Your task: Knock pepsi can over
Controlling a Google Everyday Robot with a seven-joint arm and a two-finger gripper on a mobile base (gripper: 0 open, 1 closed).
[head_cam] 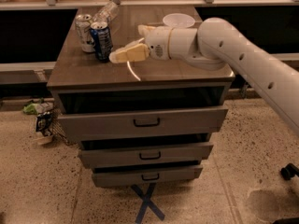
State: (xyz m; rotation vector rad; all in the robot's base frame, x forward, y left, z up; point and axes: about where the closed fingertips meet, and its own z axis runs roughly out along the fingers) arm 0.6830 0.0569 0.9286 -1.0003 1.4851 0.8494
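One tool (126,43), jaws apart and empty, hung just right of the upright pepsi can (102,41), contact unclear; that can partly hid a silver can (83,31).

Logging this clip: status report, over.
Gripper beside the pepsi can, on its right, contact unclear. Pepsi can upright. Silver can close beyond it; nothing between gripper and pepsi can.
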